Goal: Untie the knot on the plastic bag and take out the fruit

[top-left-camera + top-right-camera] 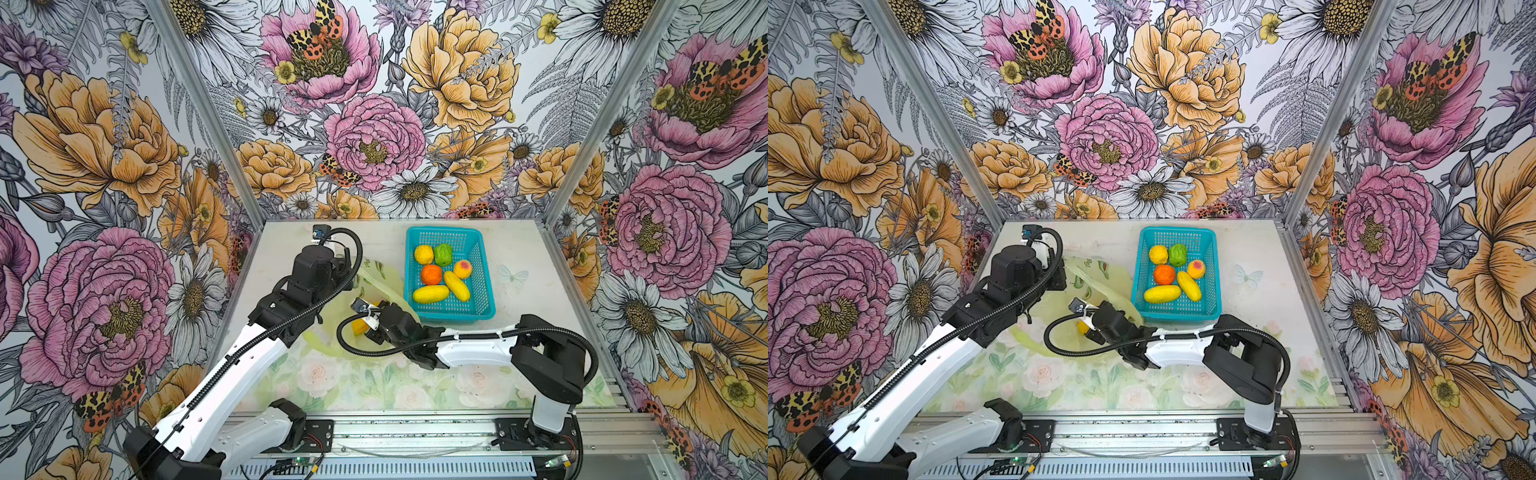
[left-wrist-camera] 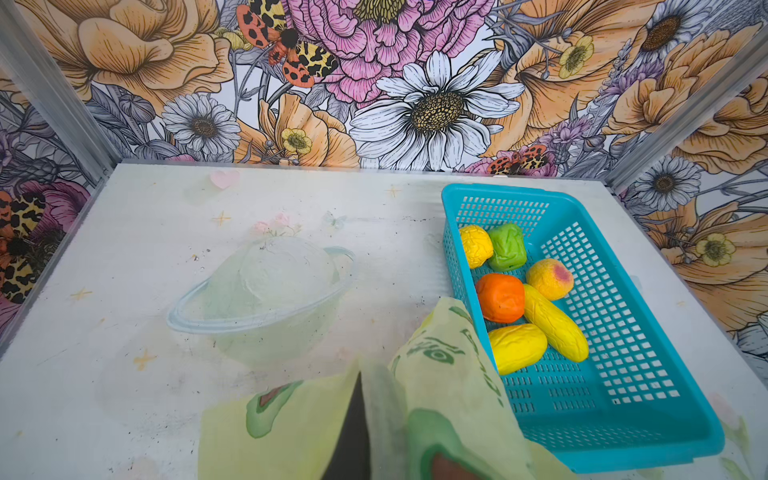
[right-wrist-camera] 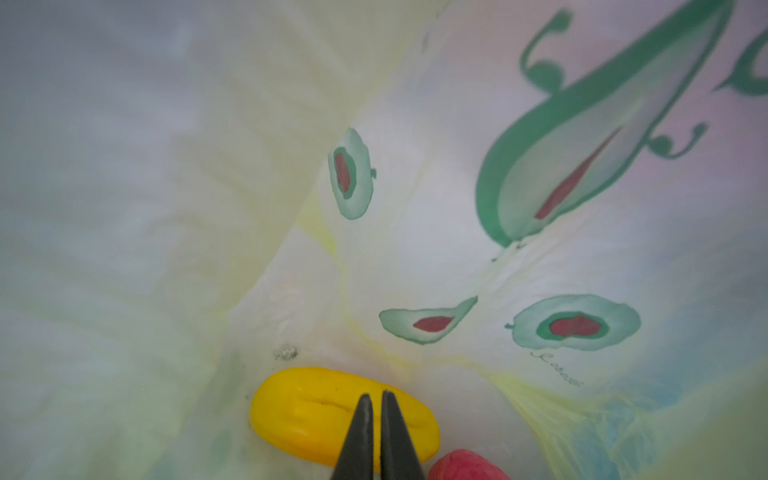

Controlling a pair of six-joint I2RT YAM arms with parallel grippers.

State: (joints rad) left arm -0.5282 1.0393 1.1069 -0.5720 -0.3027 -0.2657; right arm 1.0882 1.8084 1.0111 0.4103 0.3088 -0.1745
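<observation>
Now left jaws clamp plastic bag (image 2: 453, 374); right jaws are shut above yellow fruit (image 3: 307, 411) inside

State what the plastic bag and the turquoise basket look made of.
The plastic bag: thin translucent film, soft sheen; light passes through, it creases. The basket: likely rigid moulded plastic, semi-gloss; even perforated grid, smooth rim.

Plastic bag (image 2: 453, 374): translucent pale yellow-green, green avocado motifs with red-brown centres.
Basket (image 1: 457, 314): turquoise, perforated grid.
In basket: round yellow fruit (image 1: 424, 254), green fruit (image 1: 443, 254), orange fruit (image 1: 431, 274), peach fruit (image 1: 462, 269) with red blush, long yellow pair (image 1: 431, 294).
Inside bag: bright yellow fruit (image 3: 299, 411), pink-red fruit (image 3: 465, 465).
Walls (image 1: 374, 137): pink, orange, white flowers, orange-black spotted moths.
Tabletop (image 1: 540, 257): pale, faint roses.
</observation>
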